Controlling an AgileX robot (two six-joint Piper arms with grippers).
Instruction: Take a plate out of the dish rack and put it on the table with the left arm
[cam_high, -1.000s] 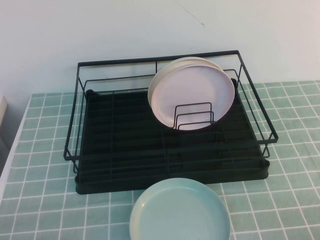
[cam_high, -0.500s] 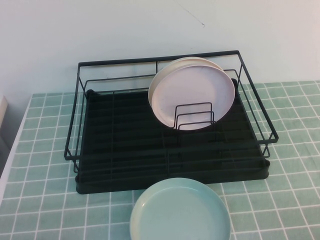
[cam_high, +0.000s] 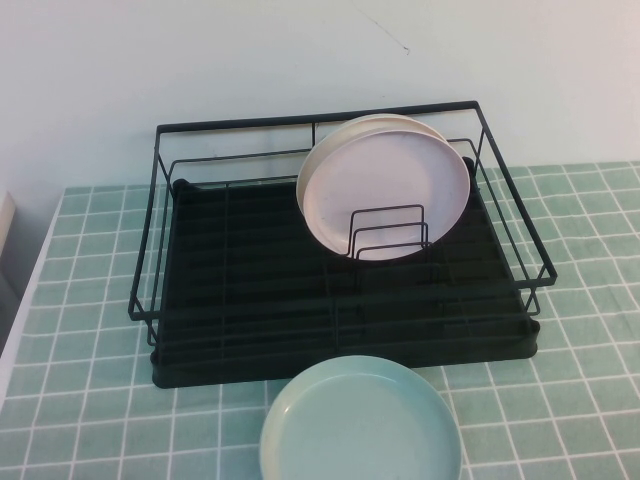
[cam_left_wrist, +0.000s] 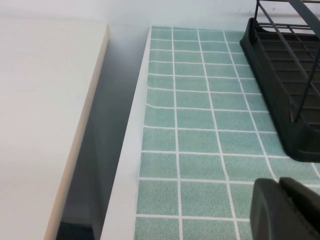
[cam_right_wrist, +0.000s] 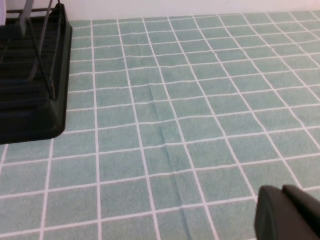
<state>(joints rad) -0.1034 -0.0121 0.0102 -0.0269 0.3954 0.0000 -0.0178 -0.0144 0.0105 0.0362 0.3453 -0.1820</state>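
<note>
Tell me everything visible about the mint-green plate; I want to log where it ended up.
The plate is round, pale mint-green, plain and glossy, perhaps ceramic or melamine, with a low raised rim. It lies flat, face up, on the table, just in front of the dish rack at the near edge of the high view, which cuts off its near side. Whether it touches the rack's base cannot be told. Nothing lies in it and no gripper touches it.

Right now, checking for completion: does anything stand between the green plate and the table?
Nothing visible: the plate lies on the table before the dish rack. Both the left gripper and right gripper hang over tiles, apart.
</note>
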